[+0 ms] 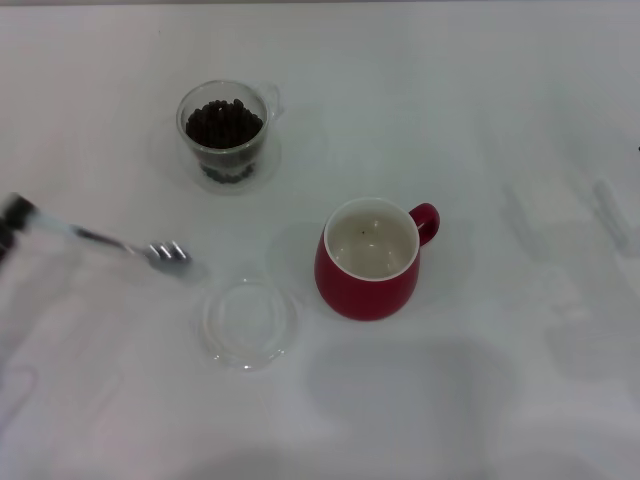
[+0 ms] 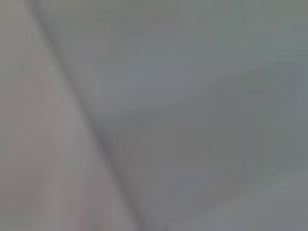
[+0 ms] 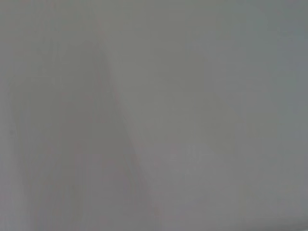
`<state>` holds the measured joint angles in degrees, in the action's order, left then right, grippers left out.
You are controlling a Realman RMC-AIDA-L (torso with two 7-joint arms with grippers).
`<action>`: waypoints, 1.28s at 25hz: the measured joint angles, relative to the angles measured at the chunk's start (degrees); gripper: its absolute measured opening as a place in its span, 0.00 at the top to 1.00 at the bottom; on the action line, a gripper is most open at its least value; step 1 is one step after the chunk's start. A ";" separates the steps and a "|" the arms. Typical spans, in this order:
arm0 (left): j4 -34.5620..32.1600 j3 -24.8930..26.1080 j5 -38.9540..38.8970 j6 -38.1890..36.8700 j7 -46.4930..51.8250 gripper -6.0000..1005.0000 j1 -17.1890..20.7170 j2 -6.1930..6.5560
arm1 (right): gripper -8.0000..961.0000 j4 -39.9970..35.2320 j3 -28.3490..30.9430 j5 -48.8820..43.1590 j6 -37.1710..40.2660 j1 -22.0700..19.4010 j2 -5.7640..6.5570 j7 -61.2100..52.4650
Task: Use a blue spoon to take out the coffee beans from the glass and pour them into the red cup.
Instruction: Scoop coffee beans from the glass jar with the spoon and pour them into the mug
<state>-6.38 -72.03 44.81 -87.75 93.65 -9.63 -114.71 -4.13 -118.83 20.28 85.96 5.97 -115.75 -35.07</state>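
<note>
The glass (image 1: pixel 226 132) stands at the back left of the white table, filled with dark coffee beans (image 1: pixel 224 122). The red cup (image 1: pixel 369 262) stands upright in the middle with its handle to the right, and its cream inside is almost empty. A faint pale long shape (image 1: pixel 608 214) lies at the far right, and I cannot tell what it is. The left gripper shows at the left edge of the head view. Both wrist views show only a blurred pale surface.
The blue spoon is held up in the left gripper at the left, its bowl pointing towards the middle. A flat clear round dish (image 1: pixel 248 321) lies in front of it, left of the red cup. The table top is white and smooth.
</note>
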 joint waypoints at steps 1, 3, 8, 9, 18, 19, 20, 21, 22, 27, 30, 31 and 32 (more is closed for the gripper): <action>-0.90 0.01 -2.37 -0.68 -0.04 0.87 0.05 0.44 | 0.23 0.00 0.00 0.00 0.00 0.00 0.00 0.00; -4.03 0.04 -6.53 -1.43 0.04 0.87 -0.38 1.38 | 0.23 -0.09 0.00 -0.02 0.00 0.01 0.00 0.00; -8.99 0.74 -10.08 1.30 -0.42 0.87 -6.60 3.75 | 0.23 -0.50 0.00 -0.01 -0.01 0.45 0.00 0.00; -8.93 1.00 -9.49 2.41 -0.58 0.87 -8.47 4.18 | 0.23 -0.64 0.01 -0.03 -0.02 0.54 0.00 0.00; -8.97 1.13 -1.12 15.02 -4.71 0.87 -18.97 4.62 | 0.23 -1.97 0.01 -0.01 0.65 0.35 0.00 0.00; -8.95 1.13 0.73 20.75 -6.92 0.87 -20.95 3.76 | 0.23 -2.21 0.01 0.01 0.72 0.26 0.00 0.00; -8.90 1.13 0.81 21.36 -7.06 0.87 -21.07 3.54 | 0.23 -2.36 0.00 0.04 0.79 0.19 0.00 0.00; -8.89 1.14 0.95 22.14 -7.30 0.87 -21.24 3.26 | 0.23 -2.44 0.02 0.09 0.82 0.19 0.00 0.00; -8.89 1.14 0.95 22.14 -7.30 0.87 -21.24 3.26 | 0.23 -2.49 0.06 0.11 0.85 0.19 0.00 0.00; -9.13 0.92 2.01 24.28 -10.56 0.87 -21.55 1.31 | 0.23 -3.83 0.41 0.23 1.80 0.18 0.00 0.00; -8.97 0.79 3.00 25.93 -11.86 0.87 -21.29 0.19 | 0.23 -4.25 0.48 0.27 2.03 0.43 0.00 0.00; -8.77 0.80 3.67 26.40 -11.94 0.87 -21.32 -0.04 | 0.23 -4.25 0.49 0.28 2.00 0.59 0.00 0.00; -8.71 0.79 3.88 26.58 -11.94 0.87 -21.36 -0.11 | 0.23 -4.28 0.49 0.30 1.90 0.72 0.00 0.00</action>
<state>-15.08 -71.24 48.69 -61.17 81.71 -30.99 -114.82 -8.40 -118.34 20.58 87.86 6.69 -115.75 -35.07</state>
